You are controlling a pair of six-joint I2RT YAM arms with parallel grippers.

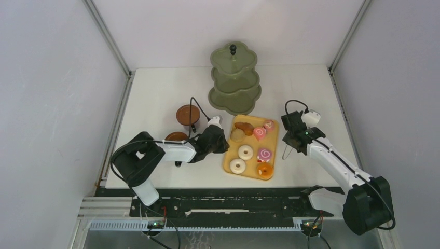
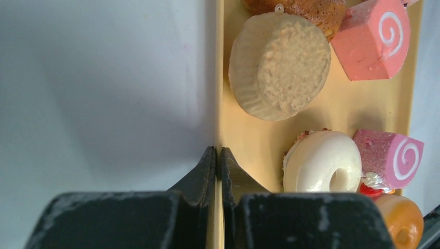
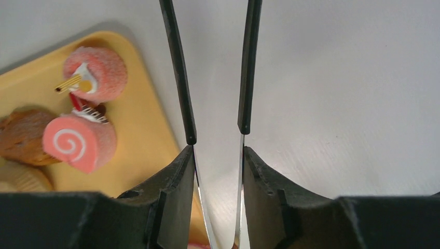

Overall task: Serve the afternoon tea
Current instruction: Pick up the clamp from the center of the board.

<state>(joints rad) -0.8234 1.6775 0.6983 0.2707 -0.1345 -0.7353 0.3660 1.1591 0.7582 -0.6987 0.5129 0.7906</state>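
While the pastries (image 1: 245,152) sit overhead on the yellow tray (image 1: 251,167), near the green stand (image 1: 234,78), left wrist shows the left gripper (image 2: 218,155) clamped on the tray's rim (tight!); right wrist: right gripper (image 3: 217,155) squeezing black tongs (image 3: 179,78).

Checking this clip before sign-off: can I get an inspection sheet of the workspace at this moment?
Surface: white table, no spills seen.
Job's things: green three-tier stand, visible tiers bare; two brown cups left of the tray; treats all on the yellow tray.
Clutter: nothing seen.
Grippers: left gripper shut on the tray's rim; right gripper shut on the black tongs.
Cables: black cable loops at both wrists.
Surroundings: white walls, metal frame posts.
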